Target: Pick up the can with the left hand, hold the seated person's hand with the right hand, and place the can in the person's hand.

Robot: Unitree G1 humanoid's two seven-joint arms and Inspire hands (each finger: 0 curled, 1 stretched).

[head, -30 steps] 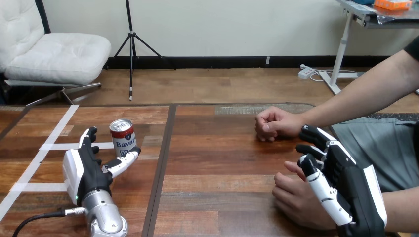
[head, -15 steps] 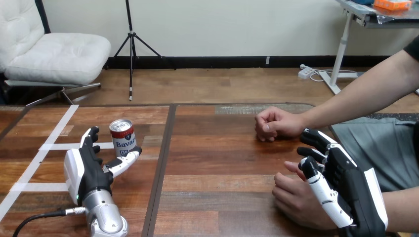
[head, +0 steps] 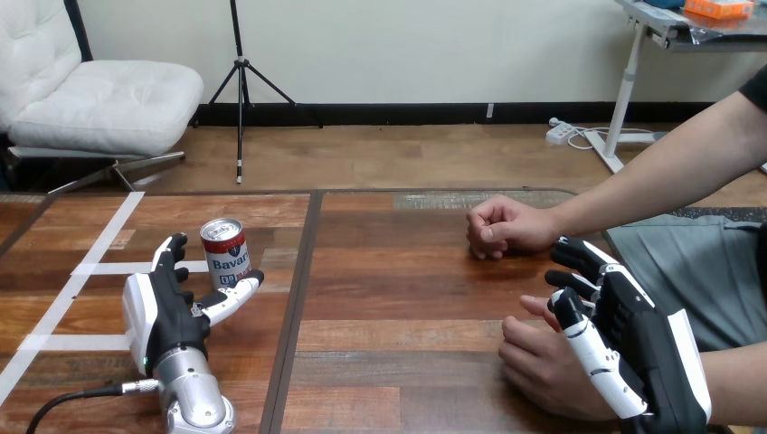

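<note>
Head view. The red-and-white metal can [head: 225,252] stands upright on the brown wooden plank table [head: 407,298], left of the dark centre seam and well in from the far edge. It is just beside a strip of white tape [head: 99,268].

The robot's left hand [head: 167,303] lies in front of the can with fingers straight and thumb spread wide, holding nothing. The can sits in the gap between them; we cannot tell whether the thumb tip touches its base.

Bare boards run from the seam to the right side — open room there.

The person's closed hand at the upper right [head: 502,226] rests on the table.

The person's lower hand [head: 543,362] lies near the bottom edge, partly covered by the robot's right hand [head: 633,348]. Its fingers are loosely extended beside and over it — not seen wrapped round it. Contact is hidden, and the frame edge cuts off the right wrist.
</note>
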